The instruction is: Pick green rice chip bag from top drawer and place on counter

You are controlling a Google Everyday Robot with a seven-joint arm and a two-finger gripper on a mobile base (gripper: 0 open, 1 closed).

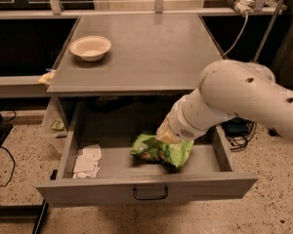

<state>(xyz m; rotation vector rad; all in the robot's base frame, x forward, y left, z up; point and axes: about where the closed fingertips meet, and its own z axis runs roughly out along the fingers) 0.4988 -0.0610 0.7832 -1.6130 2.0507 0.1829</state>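
- You see the top drawer [146,185] standing open beneath the surface [151,57]. Its dark loop handle [150,194] sits at the centre of the front panel.
- The green rice chip bag [180,155] lies crumpled on the drawer floor, right of centre.
- The gripper [166,134] is inside the drawer at the bag's upper edge, on the white arm [234,96] that reaches in from the right.
- You cannot tell whether the gripper is released or clenched.
- White paper slips [86,161] lie at the drawer's left end.
- A pale bowl [90,48] stands on the surface, back left.
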